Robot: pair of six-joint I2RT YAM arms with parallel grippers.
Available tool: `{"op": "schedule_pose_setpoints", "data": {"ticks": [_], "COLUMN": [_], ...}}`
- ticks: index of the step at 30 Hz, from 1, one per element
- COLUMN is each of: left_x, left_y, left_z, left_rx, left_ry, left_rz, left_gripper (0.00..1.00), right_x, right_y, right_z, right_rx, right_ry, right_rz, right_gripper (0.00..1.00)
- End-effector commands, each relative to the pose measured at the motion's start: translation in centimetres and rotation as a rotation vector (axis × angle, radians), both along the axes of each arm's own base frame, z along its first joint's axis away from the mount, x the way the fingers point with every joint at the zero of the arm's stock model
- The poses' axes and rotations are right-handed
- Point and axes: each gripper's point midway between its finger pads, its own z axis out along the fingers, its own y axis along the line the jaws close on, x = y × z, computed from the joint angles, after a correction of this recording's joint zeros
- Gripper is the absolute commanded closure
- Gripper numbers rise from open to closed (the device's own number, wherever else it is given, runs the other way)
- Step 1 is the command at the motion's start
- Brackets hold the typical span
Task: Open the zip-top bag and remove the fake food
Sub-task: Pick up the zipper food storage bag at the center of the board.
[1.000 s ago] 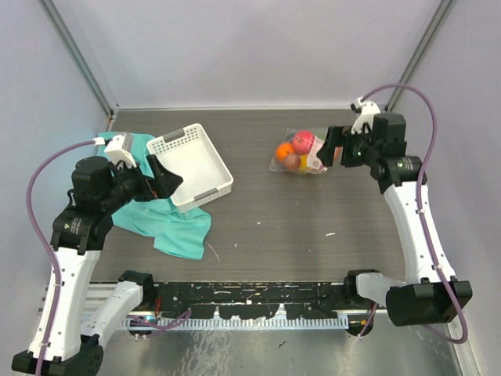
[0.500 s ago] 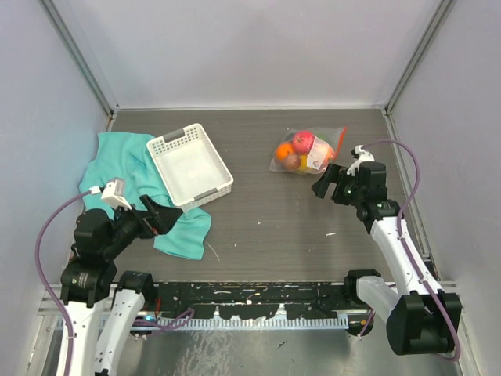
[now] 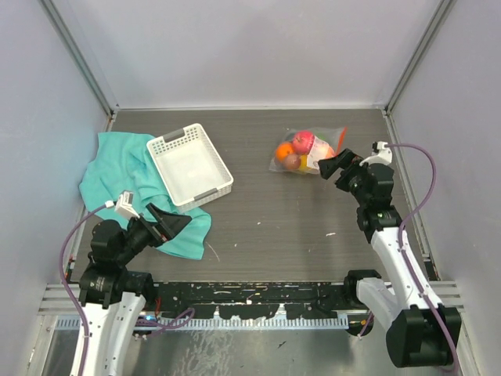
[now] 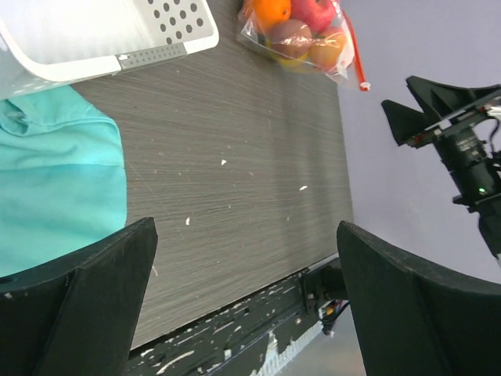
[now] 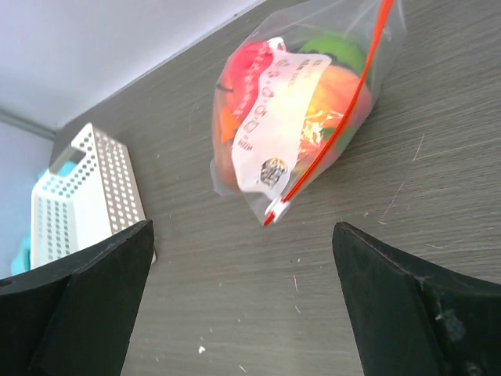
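Pale lilac walls box in a dark grey, wood-grained table top (image 3: 274,223), and on its far right part lies the clear, crinkly zip-top plastic bag (image 3: 309,160), flat on its side. It is stuffed with small round plastic fruits (image 3: 296,150) in red, orange, yellow and peach. An orange-red zipper strip (image 5: 345,117) runs along its right edge, and a white paper label (image 5: 270,117) sits on the upper face. The right gripper (image 3: 329,162) hovers just near of the bag with its black fingers spread wide, holding nothing and not touching the plastic. The left gripper (image 3: 171,219), just as wide and empty, hangs well apart at the near left, over the crumpled teal cloth (image 3: 117,168) that lies under the white slotted plastic basket (image 3: 190,166). From where I stand the bag looks light and floppy: thin slick film that should crumple and slide on the table rather than stay put, with round fruits inside ready to roll and shift the load. The fruits look hard and not fragile, so a firm pinch should do no harm. The best hold seems to be the stiffer zipper edge, with one pincer on the free corner of film beside the strip and the other at the little tab at the strip's near end. Whether the zip is fully shut I cannot tell.
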Motion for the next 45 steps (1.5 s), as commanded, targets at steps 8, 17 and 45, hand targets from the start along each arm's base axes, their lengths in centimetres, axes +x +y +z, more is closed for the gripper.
{"op": "schedule_pose_setpoints", "data": {"ticks": [8, 17, 45], "left_x": [0.2, 0.3, -0.2], "left_y": [-0.8, -1.1, -2.8], "left_z": [1.8, 0.7, 6.1], "left_rx": [-0.11, -0.117, -0.185], "left_ry": [-0.081, -0.049, -0.315], "left_rz": [-0.015, -0.037, -0.172], "left_gripper": [0.02, 0.01, 0.12], "right_x": [6.4, 9.3, 2.7], "right_y": [-2.9, -2.3, 3.3], "right_z": [3.0, -0.4, 3.8], "right_rx": [0.261, 0.344, 0.572], "right_ry": [-0.009, 0.067, -0.078], "right_rz": [-0.274, -0.277, -0.065], "right_gripper": [0.09, 0.45, 1.0]}}
